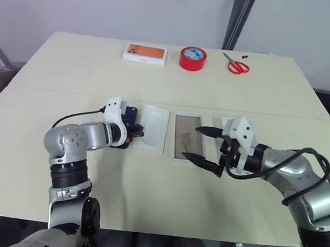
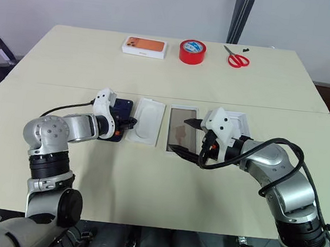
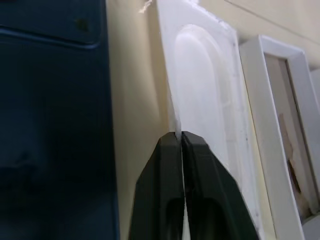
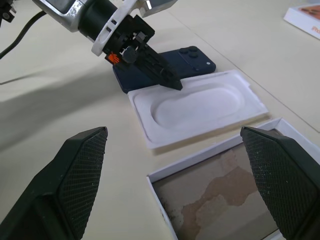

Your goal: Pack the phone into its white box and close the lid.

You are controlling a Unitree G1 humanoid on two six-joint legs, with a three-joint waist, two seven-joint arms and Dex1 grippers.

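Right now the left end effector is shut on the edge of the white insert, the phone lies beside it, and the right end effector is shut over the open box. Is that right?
Not quite. The right end effector is open, as the right wrist view shows, its fingers spread wide above the box. The rest holds: the left end effector is shut at the edge of the insert, with the phone beside it.

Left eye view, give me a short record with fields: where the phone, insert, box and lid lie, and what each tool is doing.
phone: flat on the table, leftmost in the row
insert: flat, between phone and white box
white box: open, nothing inside, brownish bottom showing
lid: right of the white box, partly hidden by the right arm
left tool: shut, tips at the insert's edge nearest the phone
right tool: open, over the white box, holding nothing
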